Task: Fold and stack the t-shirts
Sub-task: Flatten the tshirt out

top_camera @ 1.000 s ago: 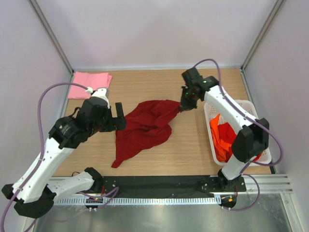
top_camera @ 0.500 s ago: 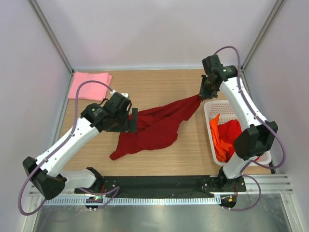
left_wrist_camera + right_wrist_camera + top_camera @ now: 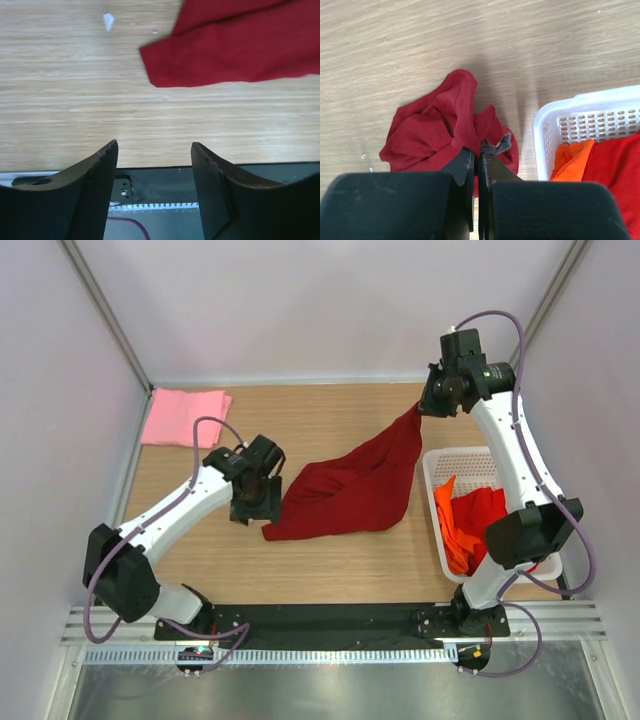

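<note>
The maroon t-shirt [image 3: 350, 485] lies partly spread on the wooden table, one corner pulled up toward the far right. My right gripper [image 3: 427, 408] is shut on that corner; in the right wrist view the gripper [image 3: 481, 150] pinches the bunched maroon t-shirt [image 3: 430, 130]. My left gripper [image 3: 250, 512] hovers just left of the shirt's near-left corner, open and holding nothing. In the left wrist view the left gripper [image 3: 155, 150] points at bare wood, the maroon t-shirt [image 3: 230, 50] lying beyond it. A folded pink t-shirt [image 3: 185, 415] lies at the far left.
A white slotted basket [image 3: 470, 455] stands at the right edge, holding an orange t-shirt [image 3: 455, 525] and a bright red t-shirt [image 3: 485, 510]. The basket [image 3: 570, 107] sits just right of my right gripper. A black rail [image 3: 165, 180] runs along the table's near edge.
My right gripper rose toward the far right, dragging the maroon t-shirt rightward and stretching it. The left arm came down to the shirt's near-left corner, its jaws narrowing somewhat.
</note>
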You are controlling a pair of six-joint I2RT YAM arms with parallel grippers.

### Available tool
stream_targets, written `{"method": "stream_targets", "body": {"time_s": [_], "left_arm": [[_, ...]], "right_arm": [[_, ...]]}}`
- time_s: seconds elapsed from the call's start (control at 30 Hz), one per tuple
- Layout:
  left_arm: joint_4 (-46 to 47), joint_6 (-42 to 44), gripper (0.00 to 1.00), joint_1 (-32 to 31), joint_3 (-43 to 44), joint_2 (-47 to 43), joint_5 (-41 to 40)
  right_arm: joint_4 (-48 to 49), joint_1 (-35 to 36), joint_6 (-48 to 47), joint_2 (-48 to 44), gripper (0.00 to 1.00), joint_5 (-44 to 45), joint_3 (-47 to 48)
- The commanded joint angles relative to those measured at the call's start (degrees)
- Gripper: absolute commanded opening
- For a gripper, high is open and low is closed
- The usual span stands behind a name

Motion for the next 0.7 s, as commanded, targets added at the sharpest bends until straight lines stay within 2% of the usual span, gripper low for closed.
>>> {"method": "stream_targets", "body": {"time_s": [0.0, 0.1, 0.2, 0.4, 0.47, 0.67], "left_arm": [[4.28, 0.54, 0.6, 5.83, -3.32, -0.55, 3.63], [9.9, 0.81, 0.55, 10.77, -5.79, 1.29, 10.31], [12.11, 0.72, 0.48, 11.84, -6.5, 4.89, 13.31], [15.36, 0.46, 0.35, 12.11, -6.59, 11.66, 12.62], [15.28, -0.32, 0.36, 12.63, -6.59, 12.72, 11.39], [15.8, -4.28, 0.48, 14.48, -7.2, 15.09, 11.37]], "right_arm": [[2.78, 0.07, -1.03, -1.34, 0.01, -2.06, -2.15], [2.87, 0.16, -1.46, -1.78, 0.01, -5.22, -3.55], [3.22, 0.07, -1.47, -1.87, 0.01, -5.93, -4.35], [3.67, 0.07, -1.99, -2.4, 0.01, -7.42, -5.93], [3.23, 0.07, -2.69, -2.57, 0.01, -7.25, -6.11], [2.96, 0.07, -3.49, -3.36, 0.01, -6.98, -6.81]]}}
